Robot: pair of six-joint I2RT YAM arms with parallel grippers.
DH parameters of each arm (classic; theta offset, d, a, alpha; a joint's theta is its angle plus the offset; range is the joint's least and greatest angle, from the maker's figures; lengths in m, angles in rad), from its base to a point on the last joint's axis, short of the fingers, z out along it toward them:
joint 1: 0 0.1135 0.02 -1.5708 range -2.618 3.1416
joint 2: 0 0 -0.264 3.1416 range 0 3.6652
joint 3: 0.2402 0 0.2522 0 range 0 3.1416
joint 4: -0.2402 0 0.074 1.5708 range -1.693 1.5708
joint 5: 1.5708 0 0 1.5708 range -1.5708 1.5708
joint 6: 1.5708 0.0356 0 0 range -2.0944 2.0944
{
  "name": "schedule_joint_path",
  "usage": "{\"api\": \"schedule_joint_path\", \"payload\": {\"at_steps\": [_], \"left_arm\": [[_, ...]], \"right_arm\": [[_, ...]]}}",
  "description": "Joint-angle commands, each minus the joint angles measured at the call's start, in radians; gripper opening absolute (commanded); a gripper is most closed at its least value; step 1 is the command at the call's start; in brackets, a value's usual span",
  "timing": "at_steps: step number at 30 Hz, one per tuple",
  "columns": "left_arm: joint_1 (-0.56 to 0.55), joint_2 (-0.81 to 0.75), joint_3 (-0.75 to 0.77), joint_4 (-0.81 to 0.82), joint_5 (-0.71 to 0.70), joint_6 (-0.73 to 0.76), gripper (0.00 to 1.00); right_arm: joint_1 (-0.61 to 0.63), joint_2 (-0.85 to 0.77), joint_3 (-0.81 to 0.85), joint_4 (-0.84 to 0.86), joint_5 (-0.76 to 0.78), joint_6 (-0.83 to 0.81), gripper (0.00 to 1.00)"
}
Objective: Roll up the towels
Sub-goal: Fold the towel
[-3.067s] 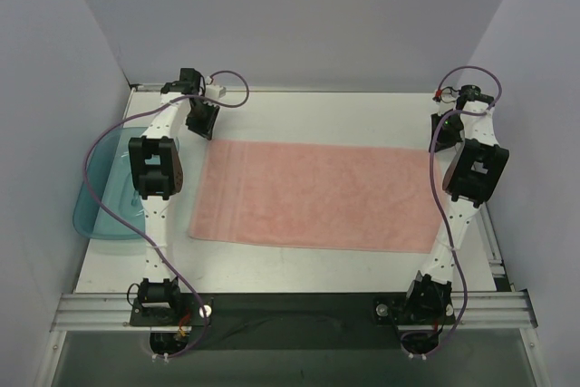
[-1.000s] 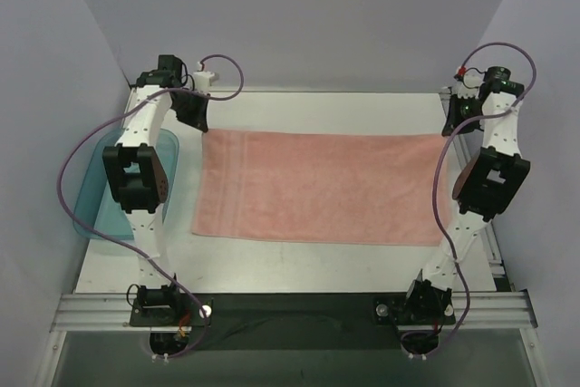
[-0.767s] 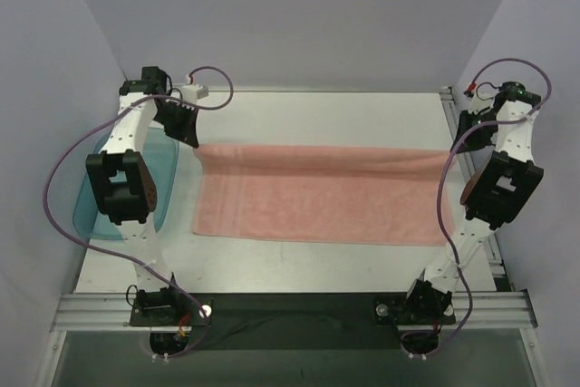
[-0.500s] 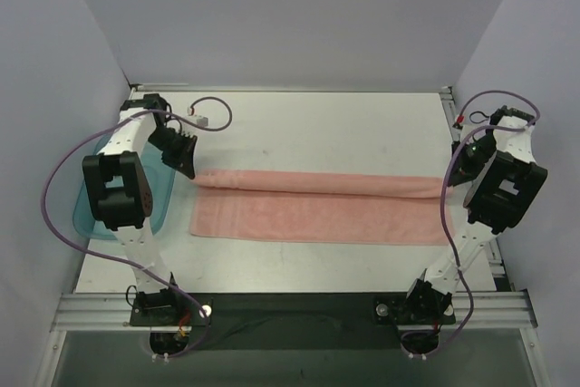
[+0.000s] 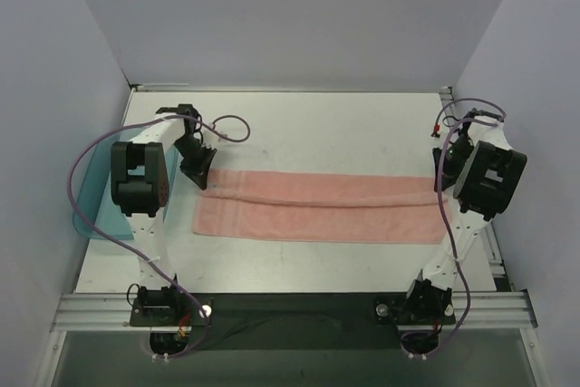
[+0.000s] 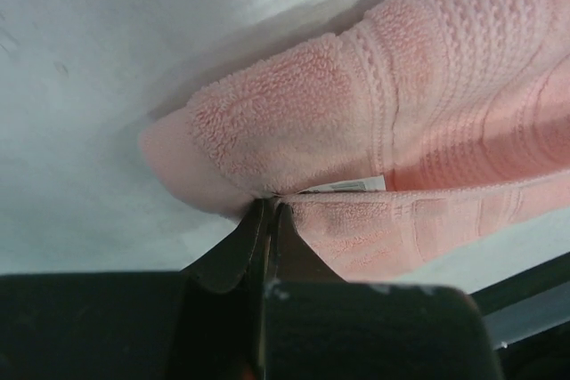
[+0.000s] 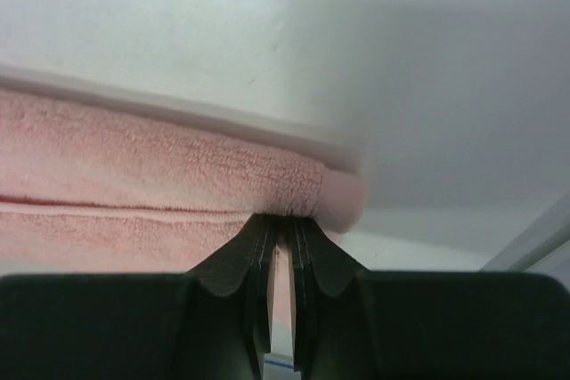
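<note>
The salmon-pink towel (image 5: 317,208) lies across the middle of the table as a long narrow band, its far long edge doubled over toward the near side. My left gripper (image 5: 201,176) is at the folded layer's left corner. In the left wrist view the left gripper (image 6: 269,211) is shut on a pinch of towel (image 6: 356,113) beside a small white label (image 6: 343,187). My right gripper (image 5: 441,178) is at the right corner. In the right wrist view the right gripper (image 7: 285,222) is shut on the towel's (image 7: 134,166) folded edge, with pink cloth between its fingers.
A translucent teal tray (image 5: 91,210) sits at the left table edge, partly behind the left arm. Grey walls enclose the white table (image 5: 317,124) on three sides. A metal rail (image 5: 494,242) runs along the right edge.
The towel lay flat and wide a few seconds ago. Both grippers have carried its far long edge up and toward the near side, folding it over itself into a narrower band.
</note>
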Motion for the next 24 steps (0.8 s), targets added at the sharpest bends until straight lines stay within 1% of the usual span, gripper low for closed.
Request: {"api": "schedule_joint_path", "payload": {"at_steps": [1, 4, 9, 17, 24], "left_arm": [[-0.014, 0.073, 0.087, 0.089, -0.075, -0.053, 0.0], [0.0, 0.097, 0.131, 0.085, -0.106, -0.052, 0.0], [0.017, 0.075, 0.171, 0.044, -0.069, -0.029, 0.0], [0.021, -0.069, 0.184, -0.016, 0.023, -0.035, 0.0], [0.038, -0.175, 0.161, -0.087, 0.028, 0.013, 0.0]], "right_arm": [[-0.007, 0.064, 0.117, -0.007, 0.074, 0.045, 0.0], [-0.003, 0.089, 0.16, -0.012, 0.084, 0.055, 0.0], [-0.003, 0.052, 0.163, -0.018, 0.061, 0.05, 0.0], [-0.02, -0.097, 0.146, -0.067, 0.001, 0.03, 0.0], [-0.069, -0.201, 0.105, -0.109, 0.011, -0.02, 0.0]]}}
